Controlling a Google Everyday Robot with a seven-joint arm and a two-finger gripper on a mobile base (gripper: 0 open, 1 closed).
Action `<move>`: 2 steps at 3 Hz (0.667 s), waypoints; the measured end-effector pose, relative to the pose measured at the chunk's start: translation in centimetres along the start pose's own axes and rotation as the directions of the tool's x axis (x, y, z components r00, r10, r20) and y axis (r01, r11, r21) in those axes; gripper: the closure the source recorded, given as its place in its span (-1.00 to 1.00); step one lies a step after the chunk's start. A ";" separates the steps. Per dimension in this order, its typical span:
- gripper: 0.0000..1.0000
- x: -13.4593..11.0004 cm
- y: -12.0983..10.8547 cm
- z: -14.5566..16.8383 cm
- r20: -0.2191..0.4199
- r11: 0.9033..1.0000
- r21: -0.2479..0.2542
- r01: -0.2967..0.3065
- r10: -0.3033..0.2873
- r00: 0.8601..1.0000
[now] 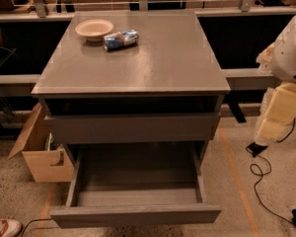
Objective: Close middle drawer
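One claw (278,115), cream-coloured and blocky, hangs at the right edge below a white arm (291,53); whether it is apart or together cannot be told. Left of the claw stands one matte grey cabinet (138,68). Lower and to the claw's left, one middle drawer (135,215) is pulled far out, a shallow, thin-walled box. Far up-left of the claw, the cabinet top carries one round beige bowl (93,29) and one blue-and-silver can (121,39) lying on its side. One cardboard box (39,157) lies beyond the cabinet.
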State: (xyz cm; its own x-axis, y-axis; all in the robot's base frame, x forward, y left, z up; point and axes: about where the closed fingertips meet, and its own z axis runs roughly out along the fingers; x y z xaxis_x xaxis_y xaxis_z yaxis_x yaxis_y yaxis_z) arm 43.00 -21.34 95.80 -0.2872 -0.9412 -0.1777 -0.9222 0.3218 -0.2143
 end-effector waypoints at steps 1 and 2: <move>-1.00 1.3 2.7 3.7 -0.068 0.995 -0.046 -0.089 0.086 0.994; -1.00 3.3 5.7 8.6 -0.156 0.982 -0.096 -0.161 0.145 0.977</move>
State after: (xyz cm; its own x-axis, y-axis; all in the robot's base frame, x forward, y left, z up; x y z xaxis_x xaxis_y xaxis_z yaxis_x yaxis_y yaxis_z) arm 38.99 -21.72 85.76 -0.4544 -0.8891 -0.0548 -0.8846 0.4576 -0.0900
